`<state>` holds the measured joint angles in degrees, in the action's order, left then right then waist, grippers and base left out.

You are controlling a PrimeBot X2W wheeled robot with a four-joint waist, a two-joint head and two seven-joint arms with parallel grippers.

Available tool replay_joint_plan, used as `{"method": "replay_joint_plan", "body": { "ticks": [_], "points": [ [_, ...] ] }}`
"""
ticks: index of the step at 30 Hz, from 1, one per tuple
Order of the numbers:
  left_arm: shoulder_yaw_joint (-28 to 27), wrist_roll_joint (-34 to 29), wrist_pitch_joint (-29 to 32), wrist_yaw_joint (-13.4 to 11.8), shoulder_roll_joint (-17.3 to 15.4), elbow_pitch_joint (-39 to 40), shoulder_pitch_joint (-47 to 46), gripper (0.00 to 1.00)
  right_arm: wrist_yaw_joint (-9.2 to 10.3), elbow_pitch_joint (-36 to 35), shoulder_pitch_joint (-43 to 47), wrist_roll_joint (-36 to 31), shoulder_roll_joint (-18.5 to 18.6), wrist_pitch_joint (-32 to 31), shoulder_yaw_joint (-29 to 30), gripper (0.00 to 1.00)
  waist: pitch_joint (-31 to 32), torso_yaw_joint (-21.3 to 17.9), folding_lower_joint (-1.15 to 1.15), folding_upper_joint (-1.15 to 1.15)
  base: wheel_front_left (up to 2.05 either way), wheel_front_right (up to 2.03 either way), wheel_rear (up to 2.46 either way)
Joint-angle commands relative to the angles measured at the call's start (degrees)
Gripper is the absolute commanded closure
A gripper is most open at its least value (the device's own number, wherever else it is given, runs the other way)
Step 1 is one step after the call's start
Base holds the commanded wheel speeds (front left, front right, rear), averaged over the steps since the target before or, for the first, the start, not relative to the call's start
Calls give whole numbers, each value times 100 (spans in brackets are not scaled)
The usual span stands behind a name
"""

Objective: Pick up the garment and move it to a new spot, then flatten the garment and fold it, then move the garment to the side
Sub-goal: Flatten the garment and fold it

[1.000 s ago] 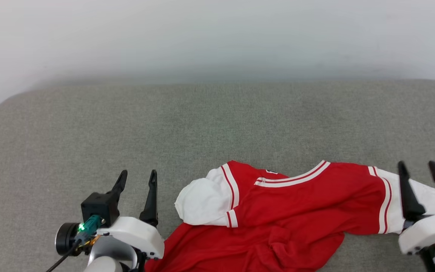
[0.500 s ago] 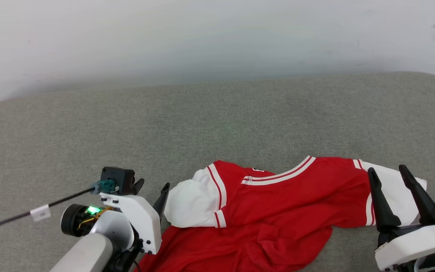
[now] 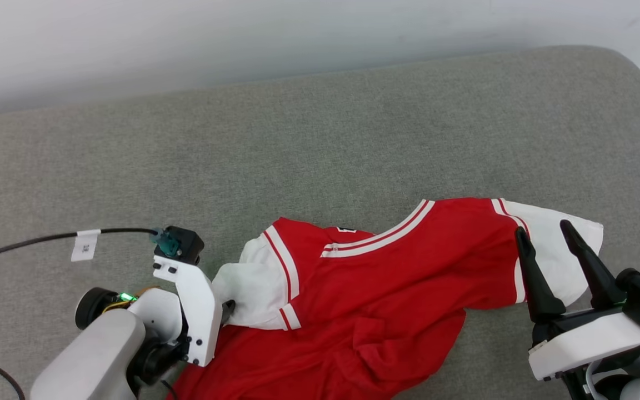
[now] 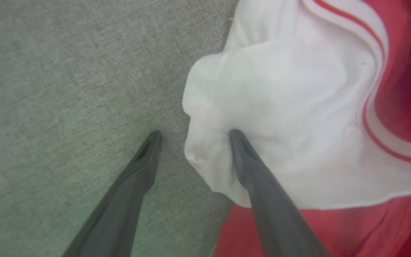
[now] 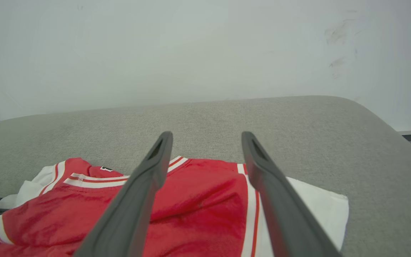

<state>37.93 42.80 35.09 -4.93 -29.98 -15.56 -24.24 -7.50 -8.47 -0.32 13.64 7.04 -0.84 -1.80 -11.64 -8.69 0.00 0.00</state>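
The garment [image 3: 386,289] lay crumpled on the grey cushion [image 3: 298,139], spread across the lower middle and lower right of the head view, its red body bunched in folds and running off the bottom edge. A red-and-white striped collar [image 3: 378,239] faced the top of the frame, with a small black label [image 3: 346,229] just left of it. One white sleeve [image 3: 248,294] was puffed up at the lower left of the garment; the other sleeve [image 3: 553,250] lay flatter at its upper right end.

The left end effector [image 4: 194,134] pointed down at the puffed sleeve with its fingers apart. In the left wrist view one finger [image 4: 145,157] stood over bare cushion and the other finger [image 4: 244,153] had its tip against the white fabric, so the sleeve's rim lay between them; nothing was clamped. In the head view most of these fingers were hidden behind the white wrist.

The right end effector [image 3: 542,229] was at the lower right of the frame, fingers spread and holding nothing, in front of the flatter sleeve. In the right wrist view its fingers framed the red shoulder and the striped seam; whether they touched the cloth could not be told.

A black cable [image 3: 31,241] with a white tag [image 3: 85,245] ran in from the left edge to the left wrist. A pale wall [image 3: 242,39] rose behind the cushion.
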Motion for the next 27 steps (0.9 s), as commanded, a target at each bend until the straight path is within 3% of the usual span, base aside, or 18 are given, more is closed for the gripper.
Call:
{"method": "replay_joint_plan", "body": {
  "ticks": [1, 3, 6, 14, 21, 27],
  "points": [
    [163, 52, 222, 12, 23, -250, 160, 22, 2, 35, -88, 6, 23, 51, -21, 0, -88, -56, 0, 0, 0, 0, 0],
    [216, 113, 355, 10, 69, -275, 184, 100, 2, 60, -112, -1, 49, 95, -51, 0, -115, -60, 0, 0, 0, 0, 0],
    [226, 91, 289, -31, 133, -212, 209, 100, 2, 92, -136, -22, 107, 122, -66, 0, -89, -17, 0, 0, 0, 0, 0],
    [-108, -205, -781, -365, 250, 23, 83, 100, 2, 187, -51, 120, 320, -161, 125, 0, 130, 327, 0, 0, 0, 0, 0],
    [-344, -407, -1572, -593, 284, 447, 76, 100, 2, 676, -50, 818, 721, -1216, 901, 0, 228, 623, 0, 0, 0, 0, 0],
    [-428, -551, -1861, -738, 246, 947, 55, 100, 2, 1428, -323, 1430, 1210, -2525, 1557, 0, 119, 744, 0, 0, 0, 0, 0]
  ]
}}
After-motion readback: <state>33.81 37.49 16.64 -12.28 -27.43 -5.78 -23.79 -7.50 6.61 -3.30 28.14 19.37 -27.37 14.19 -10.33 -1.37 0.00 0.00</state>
